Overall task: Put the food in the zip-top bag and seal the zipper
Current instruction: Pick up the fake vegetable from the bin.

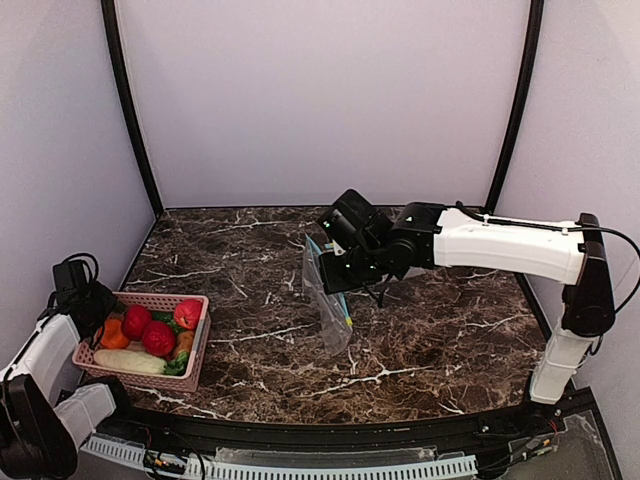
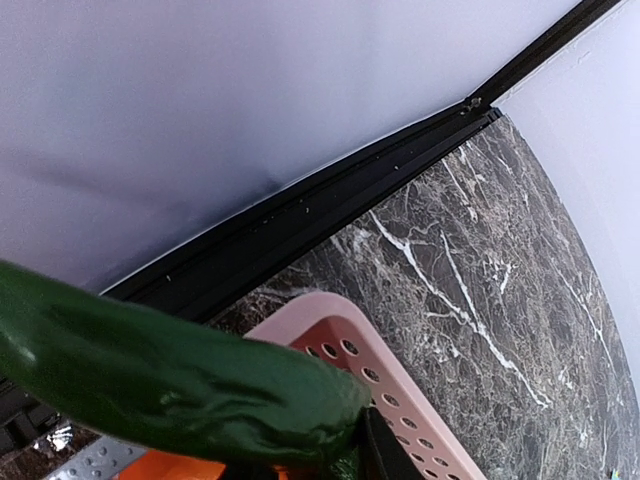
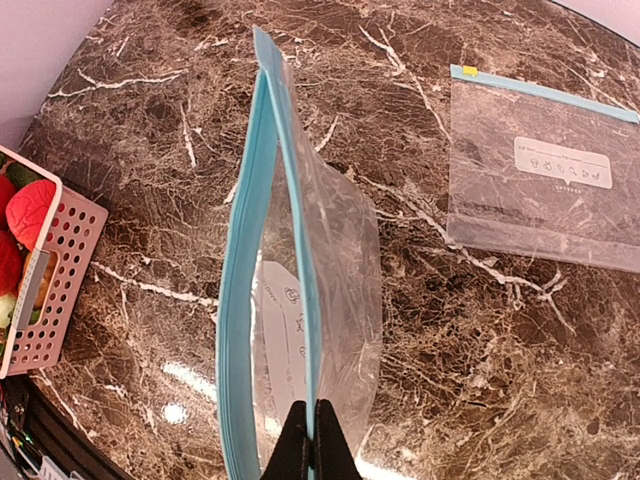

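Note:
My right gripper [image 1: 338, 272] [image 3: 312, 440] is shut on one side of the teal-blue zipper [image 3: 303, 250] of a clear zip-top bag [image 1: 330, 312] [image 3: 335, 300]. The bag hangs above the table with its mouth gaping; the other zipper side [image 3: 236, 300] bows away. My left gripper [image 1: 92, 305] [image 2: 340, 452] is at the far-left corner of the pink basket, shut on a dark green food piece [image 2: 170, 385]. In the basket lie pinkish-red round pieces [image 1: 158, 338], a long pale piece [image 1: 128, 361] and green lettuce [image 1: 177, 365].
The pink basket [image 1: 200, 340] [image 2: 400, 370] [image 3: 60, 260] stands at the table's front left. A second clear zip-top bag [image 3: 530, 190] lies flat on the marble table, on the far side of the held bag from the basket. Black frame posts and pale walls enclose the table.

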### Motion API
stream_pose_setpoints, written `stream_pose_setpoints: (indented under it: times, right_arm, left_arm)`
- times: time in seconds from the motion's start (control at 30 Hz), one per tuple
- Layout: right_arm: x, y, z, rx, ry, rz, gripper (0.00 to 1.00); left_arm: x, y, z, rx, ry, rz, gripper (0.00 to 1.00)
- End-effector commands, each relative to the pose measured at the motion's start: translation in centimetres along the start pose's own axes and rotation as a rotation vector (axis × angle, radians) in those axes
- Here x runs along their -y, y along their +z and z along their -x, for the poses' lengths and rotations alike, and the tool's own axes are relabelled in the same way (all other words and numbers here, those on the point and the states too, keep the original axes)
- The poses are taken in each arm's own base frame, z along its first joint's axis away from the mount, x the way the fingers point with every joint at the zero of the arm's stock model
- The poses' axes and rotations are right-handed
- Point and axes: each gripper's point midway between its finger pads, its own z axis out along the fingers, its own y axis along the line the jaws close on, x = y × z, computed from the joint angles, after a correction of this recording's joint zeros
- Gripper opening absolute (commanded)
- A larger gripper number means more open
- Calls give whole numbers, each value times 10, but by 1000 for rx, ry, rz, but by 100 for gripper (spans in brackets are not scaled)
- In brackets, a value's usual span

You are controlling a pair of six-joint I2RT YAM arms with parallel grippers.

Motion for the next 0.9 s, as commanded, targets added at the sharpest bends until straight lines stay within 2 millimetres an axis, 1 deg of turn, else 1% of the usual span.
stream_pose_setpoints:
  times: [0.0,0.13,0.33,0.53,0.67,0.77,0.87]
  right_arm:
    - [-4,-7,9,28,0,27,0]
    - [-5,-5,9,27,-1,29,0]
    - [-7,-4,9,24,-3,36,0]
    - [-8,-5,9,26,-1,41,0]
    - [-7,-5,10,28,-3,38,0]
    - [-8,-4,10,28,-3,40,0]
    - [-9,-3,10,28,-5,44,0]
  left_arm:
    - [-9,-11,-5,-21,42,32,18]
    - [-5,-24,-5,-31,67,7,16]
    - [9,-43,4,-14,89,-52,15]
    - [23,-48,6,-41,112,-106,15]
    - [40,-51,12,-55,168,-164,15]
    - [58,-51,8,-102,191,-255,15]
    - [68,-44,3,-148,198,-300,14]
